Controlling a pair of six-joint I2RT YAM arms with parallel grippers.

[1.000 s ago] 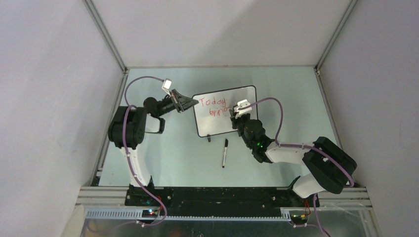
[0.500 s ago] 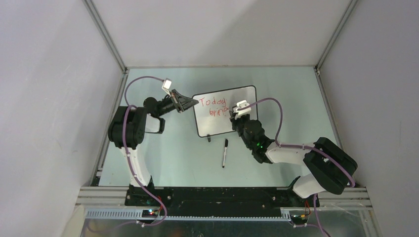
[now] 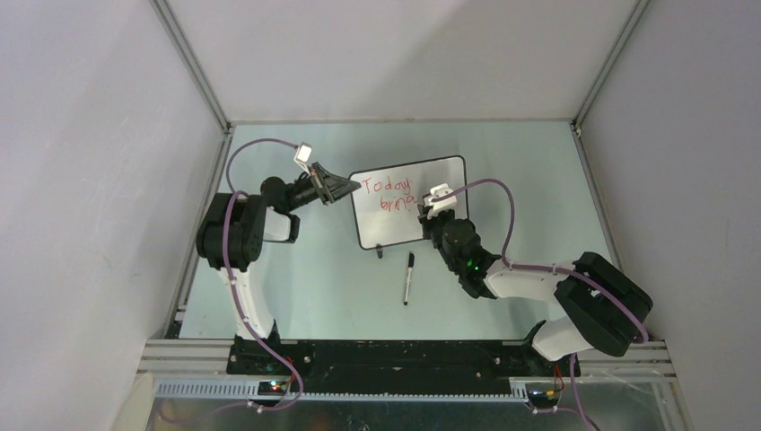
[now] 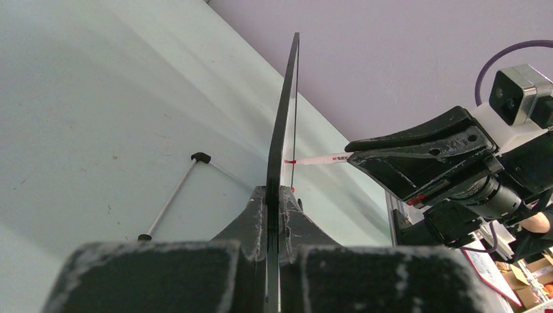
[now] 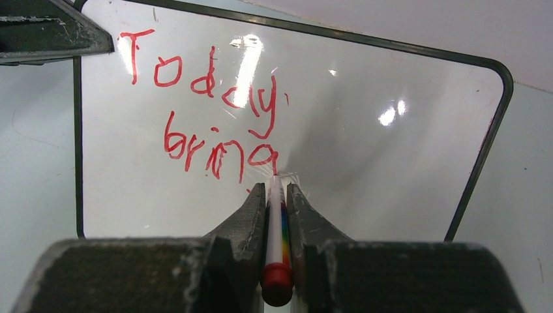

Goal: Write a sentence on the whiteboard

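Right wrist view: a slim white marker (image 5: 275, 225) is gripped by the right tool (image 5: 275, 190), its tip touching the glossy, black-framed rectangular whiteboard (image 5: 391, 169) under red handwritten words (image 5: 218, 160) "Today bring". The board's edge is clamped by the left tool (image 4: 274, 195); it is stood on a matte pale-green worktop (image 3: 296, 269) enclosed by grey walls (image 3: 404, 54).

Overhead view looking down, both wrist views close, all sharing whiteboard (image 3: 388, 229)
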